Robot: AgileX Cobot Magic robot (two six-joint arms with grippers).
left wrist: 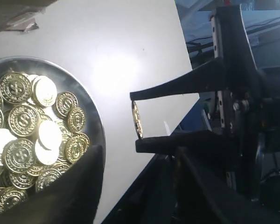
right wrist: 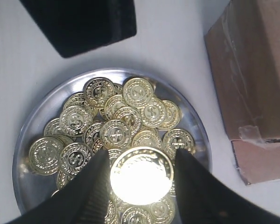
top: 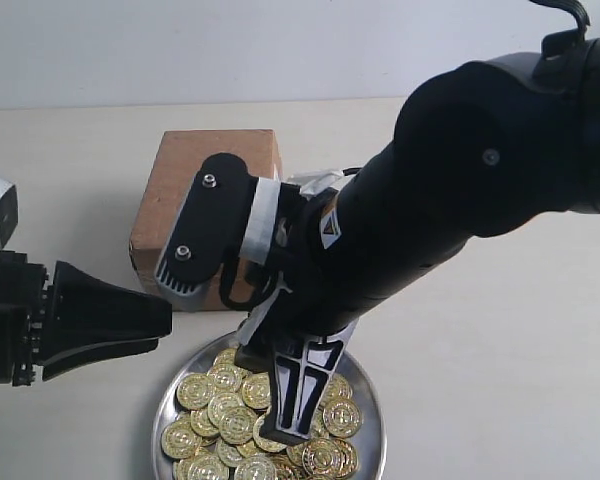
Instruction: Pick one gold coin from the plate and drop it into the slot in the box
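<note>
My right gripper (right wrist: 141,176) is shut on one gold coin (right wrist: 141,175), pinched by its edges well above the pile of gold coins (right wrist: 114,121) in the silver plate (right wrist: 37,122). From outside, this gripper (top: 283,428) points down over the plate (top: 372,425). The left wrist view shows the held coin (left wrist: 137,119) edge-on between the right fingers. My left gripper (top: 166,322) stands open and empty to the left of the plate. The brown cardboard box (top: 208,168) sits behind the plate. Its slot is hidden.
The right arm (top: 450,200) reaches over part of the box top. The box (right wrist: 252,70) stands close beside the plate's rim. The left gripper's black body (right wrist: 79,23) lies just off the plate's other side. The pale table (top: 500,340) runs on to the right.
</note>
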